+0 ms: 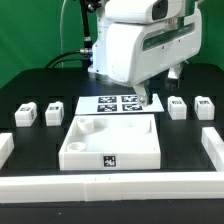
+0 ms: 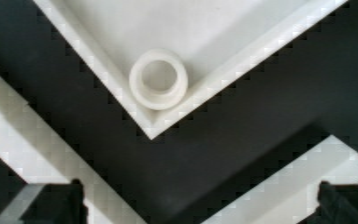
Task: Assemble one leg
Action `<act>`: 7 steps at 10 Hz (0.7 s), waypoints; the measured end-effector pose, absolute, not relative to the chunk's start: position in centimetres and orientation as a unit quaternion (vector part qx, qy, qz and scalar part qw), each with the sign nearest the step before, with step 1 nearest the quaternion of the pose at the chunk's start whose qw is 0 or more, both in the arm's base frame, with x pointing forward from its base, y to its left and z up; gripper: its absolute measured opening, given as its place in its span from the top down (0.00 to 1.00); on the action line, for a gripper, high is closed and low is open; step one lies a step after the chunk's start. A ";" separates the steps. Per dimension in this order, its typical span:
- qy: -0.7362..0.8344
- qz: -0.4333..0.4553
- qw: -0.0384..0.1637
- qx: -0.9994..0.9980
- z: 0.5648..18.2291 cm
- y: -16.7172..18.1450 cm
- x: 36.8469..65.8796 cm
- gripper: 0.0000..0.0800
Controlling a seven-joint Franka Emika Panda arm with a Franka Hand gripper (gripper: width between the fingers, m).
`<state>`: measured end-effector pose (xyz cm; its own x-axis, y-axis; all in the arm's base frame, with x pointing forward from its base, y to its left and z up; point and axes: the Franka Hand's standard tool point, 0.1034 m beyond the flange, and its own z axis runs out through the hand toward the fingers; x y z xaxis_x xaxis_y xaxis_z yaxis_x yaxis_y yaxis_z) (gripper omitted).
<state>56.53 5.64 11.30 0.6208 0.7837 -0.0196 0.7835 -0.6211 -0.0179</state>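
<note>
Well behind the claw [image 1: 144, 100], toward the ext. view's right, sat the leg [image 1: 178, 107]: a small white block w/ a tag face, resting on the black table [image 1: 35, 90] and apart from the fingers. A second leg [image 1: 204, 106] stood just beyond it, further from the claw. A third leg [image 1: 54, 110] and a fourth leg [image 1: 26, 115] lay well apart from the claw on its other side, toward the ext. view's left.

I read the claw as spread. On the wrist cam the fingertips [image 2: 51, 205] stood wide apart w/ nothing gripped between them. Right below the claw was one corner of the square panel [image 1: 90, 155], and that corner's round socket [image 2: 158, 78] was in plain sight. I couldn't tell whether the tips touched the panel.

Well behind the claw, toward the ext. view's left, lay the marker board [image 1: 118, 103]. Further out, long white bars framed the panel: a front bar [image 1: 110, 186], plus a side bar [image 1: 213, 145] and an opposite side bar [image 1: 5, 148].
</note>
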 end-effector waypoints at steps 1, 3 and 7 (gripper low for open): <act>-0.435 0.013 0.004 -0.900 11.3 5.6 56.5 0.19; -0.474 0.001 0.000 -0.881 10.6 4.5 55.6 0.19; -0.554 0.016 0.008 -0.832 9.3 1.6 51.9 0.19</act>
<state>51.89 1.60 9.28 0.3847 0.9228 -0.0185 0.9224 -0.3851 -0.0305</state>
